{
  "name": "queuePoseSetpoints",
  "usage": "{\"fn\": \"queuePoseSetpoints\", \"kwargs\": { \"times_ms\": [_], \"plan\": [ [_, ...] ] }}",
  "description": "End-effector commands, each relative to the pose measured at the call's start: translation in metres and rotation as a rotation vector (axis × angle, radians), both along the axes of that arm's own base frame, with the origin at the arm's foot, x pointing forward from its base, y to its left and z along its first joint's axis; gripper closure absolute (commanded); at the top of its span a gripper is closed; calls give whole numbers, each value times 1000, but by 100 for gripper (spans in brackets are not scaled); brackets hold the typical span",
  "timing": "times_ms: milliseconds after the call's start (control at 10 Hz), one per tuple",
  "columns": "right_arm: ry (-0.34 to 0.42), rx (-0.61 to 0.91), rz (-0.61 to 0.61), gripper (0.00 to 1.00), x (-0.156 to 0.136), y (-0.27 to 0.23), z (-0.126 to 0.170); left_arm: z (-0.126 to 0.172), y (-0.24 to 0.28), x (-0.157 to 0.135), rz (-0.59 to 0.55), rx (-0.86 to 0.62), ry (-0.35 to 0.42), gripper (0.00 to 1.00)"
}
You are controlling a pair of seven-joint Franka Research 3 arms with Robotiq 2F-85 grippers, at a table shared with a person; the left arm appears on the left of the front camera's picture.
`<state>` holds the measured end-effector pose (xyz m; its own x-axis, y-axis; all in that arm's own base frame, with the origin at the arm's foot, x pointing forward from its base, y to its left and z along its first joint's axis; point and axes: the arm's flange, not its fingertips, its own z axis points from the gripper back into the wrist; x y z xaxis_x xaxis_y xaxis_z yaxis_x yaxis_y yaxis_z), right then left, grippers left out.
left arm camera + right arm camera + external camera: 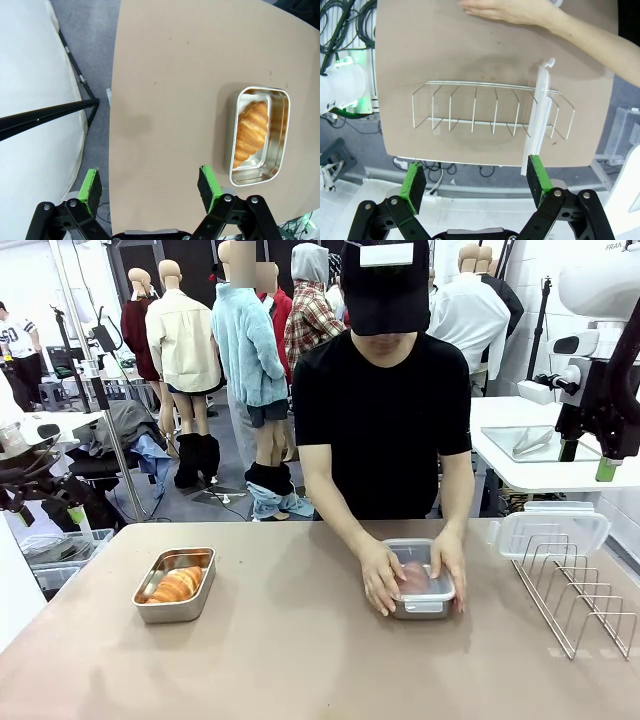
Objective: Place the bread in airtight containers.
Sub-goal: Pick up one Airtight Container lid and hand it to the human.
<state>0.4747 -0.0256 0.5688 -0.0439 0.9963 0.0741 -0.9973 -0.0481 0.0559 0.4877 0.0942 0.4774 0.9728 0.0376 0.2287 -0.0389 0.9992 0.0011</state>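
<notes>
Bread on this counter [300,670] comes as two croissants, each in its own small steel pan. The first croissant [177,585] is golden-brown, ridged and crescent-shaped. It lies in the open pan [145,612] on the robot's left side of the counter. Its long axis follows the pan's length with a slight skew, running from the robot's edge toward the person's side. That pan is shiny metal, rectangular with rounded corners, and has no cover.

The second croissant [412,578] shows as a pale blur through a clear plastic lid [415,547], so I cannot tell which way it points. It sits in the lidded pan [425,608], right of centre in front of the person. One hand [378,580] lies on the lid's left side and the other hand [450,572] on its right.

One thin wire rack [585,595] stands on the robot's right. A second clear lid [553,532] stands on edge in the rack's far end. That makes two lids.

The left gripper [150,182] hangs above the counter's edge with its jaws spread and nothing between the green pads. The right gripper [476,180] hangs above the rack's side of the counter, jaws likewise spread and empty.
</notes>
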Motion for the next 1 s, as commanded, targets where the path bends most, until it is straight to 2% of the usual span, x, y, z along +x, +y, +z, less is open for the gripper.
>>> {"fn": "queuePoseSetpoints", "kwargs": {
  "times_ms": [0, 900],
  "plan": [
    [-9, -8, -9, 0, -2, 1, -1, 0, 2, -2, 3, 0, -9, 0],
    [-9, -8, -9, 0, -2, 1, -1, 0, 2, -2, 3, 0, -9, 0]
  ]
}}
